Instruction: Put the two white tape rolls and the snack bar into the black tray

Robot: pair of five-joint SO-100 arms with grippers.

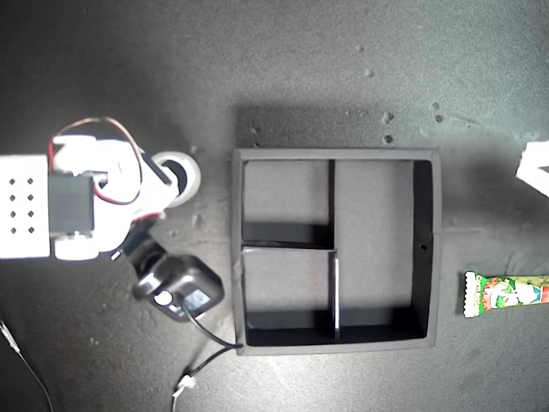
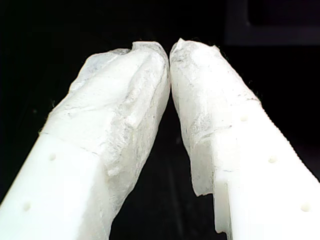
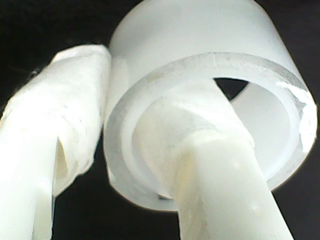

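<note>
White roll (image 3: 210,95): on the worktop (image 1: 103,69), just beside the tray's (image 1: 238,257) wall on the exterior view's left.
Second hand (image 3: 135,150): clamped on the roll's wall, one finger through the hole, one outside.
First hand (image 2: 170,65): tips pinched together, nothing between.
Roll handling: likely light, rigid, smooth; this wall pinch suits.
Roll axis: roughly vertical, lying flat.
Bar (image 1: 506,293): well off the tray on the exterior view's right, long axis across that view; wrapper probably crinkly, slick.
</note>
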